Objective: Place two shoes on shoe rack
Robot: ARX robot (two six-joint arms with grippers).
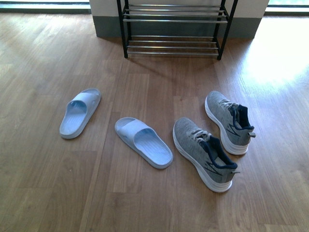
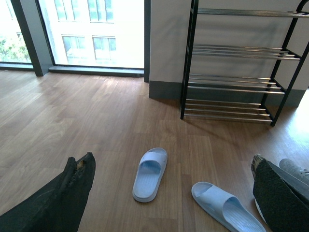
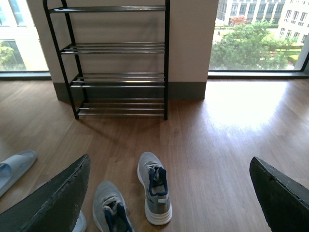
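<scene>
Left fingers (image 2: 63, 203) and right fingers (image 3: 53, 203) hang spread and empty; light, soft-knit sneakers (image 1: 193, 137) probably grip best by the stiffer heel collar.

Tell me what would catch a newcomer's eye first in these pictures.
Four shoes lie loose on the wooden floor: pale blue slides on the left, grey sneakers on the right. Beyond them the shoe rack stands against the wall, its chrome shelves bare.
</scene>
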